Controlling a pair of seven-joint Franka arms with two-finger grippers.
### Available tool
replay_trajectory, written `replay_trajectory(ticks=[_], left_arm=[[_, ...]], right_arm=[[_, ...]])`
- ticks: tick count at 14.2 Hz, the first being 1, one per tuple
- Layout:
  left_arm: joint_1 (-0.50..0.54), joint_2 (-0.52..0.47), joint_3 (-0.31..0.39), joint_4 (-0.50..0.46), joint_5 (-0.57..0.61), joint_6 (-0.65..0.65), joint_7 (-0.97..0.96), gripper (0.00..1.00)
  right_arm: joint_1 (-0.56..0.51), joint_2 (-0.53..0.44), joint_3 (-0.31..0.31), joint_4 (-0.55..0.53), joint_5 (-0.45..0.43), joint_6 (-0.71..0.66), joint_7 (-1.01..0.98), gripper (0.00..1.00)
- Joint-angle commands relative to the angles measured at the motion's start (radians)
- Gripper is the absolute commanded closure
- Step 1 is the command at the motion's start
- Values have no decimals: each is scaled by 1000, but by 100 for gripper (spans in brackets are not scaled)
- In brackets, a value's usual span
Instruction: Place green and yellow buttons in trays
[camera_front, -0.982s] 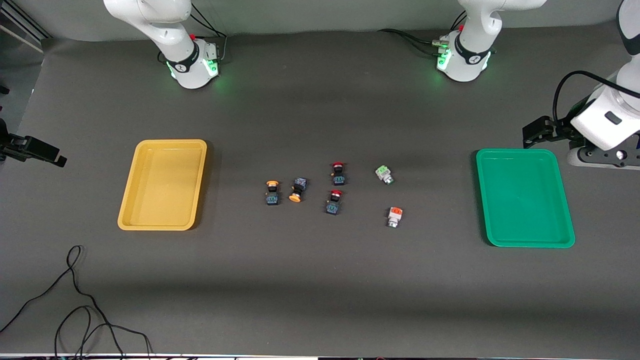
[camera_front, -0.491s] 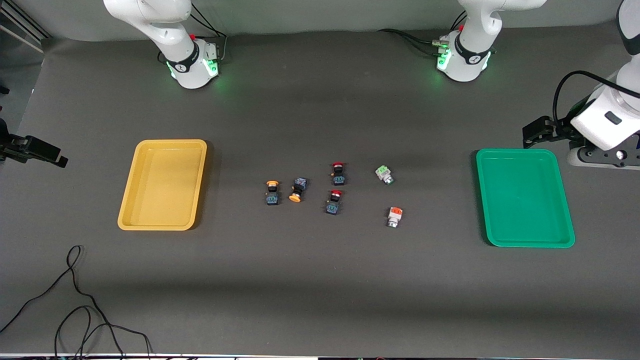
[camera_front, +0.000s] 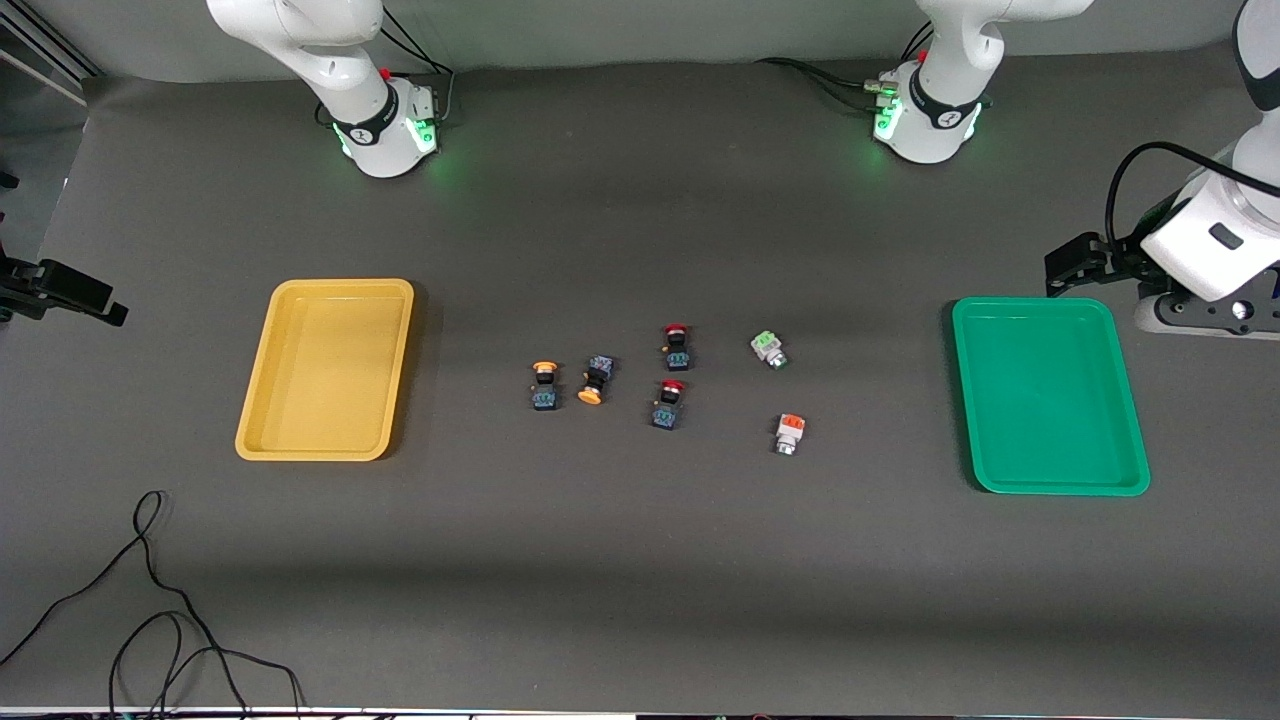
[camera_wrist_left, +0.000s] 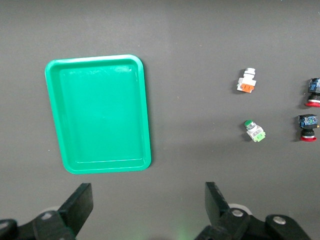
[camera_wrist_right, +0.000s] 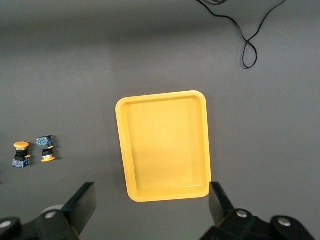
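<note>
The yellow tray (camera_front: 325, 370) lies toward the right arm's end of the table and the green tray (camera_front: 1048, 395) toward the left arm's end; both hold nothing. Between them lie two yellow-capped buttons (camera_front: 544, 385) (camera_front: 595, 380), a green-capped white button (camera_front: 768, 349) and an orange-capped white button (camera_front: 790, 432). My left gripper (camera_front: 1075, 268) is open and empty, up over the table beside the green tray (camera_wrist_left: 100, 115). My right gripper (camera_front: 65, 295) is open and empty, up beside the yellow tray (camera_wrist_right: 162, 145). The left wrist view shows the white buttons (camera_wrist_left: 247, 82) (camera_wrist_left: 255, 131). The right wrist view shows the yellow-capped ones (camera_wrist_right: 21, 154) (camera_wrist_right: 46, 149).
Two red-capped black-blue switches (camera_front: 677, 345) (camera_front: 668, 403) lie between the yellow-capped and white buttons. A black cable (camera_front: 150, 600) loops on the table nearer the front camera than the yellow tray. The arm bases (camera_front: 385, 125) (camera_front: 930, 115) stand at the table's back edge.
My right gripper has shifted slightly away from the yellow tray. The left arm, the buttons and the trays have not moved.
</note>
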Motion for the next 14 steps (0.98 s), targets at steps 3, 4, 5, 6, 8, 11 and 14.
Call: replay_trajectory(ticks=[3,4,5,6,8,11,14], left_arm=[[-4,8,4,16,-6,2,14,0],[-6,8,4,15,-6,-2,12,0],[-7,8,4,15,-6,-5,11,0],[-7,8,4,13,-8,-7,-9,0],[-6,1,-10,2,-12,-10,-61,0],[-4,-19,-68,-51,-12,-7,-237,0],[-12,-56,-156,-142,-20,37,-429,0]], right_arm=[[-5,-4,-7,10,17,-19,-29,0],[-8,-1,-9,8,17,-30,-40,0],[-10,-1,-9,8,17,-57,-66,0],[-8,-1,-13,5,17,-70,-86,0],[-4,5,-15,2,25,-59,-73,0],[16,1,8,13,27,-53,10,0],[-48,1,230,5,27,-51,225,0]])
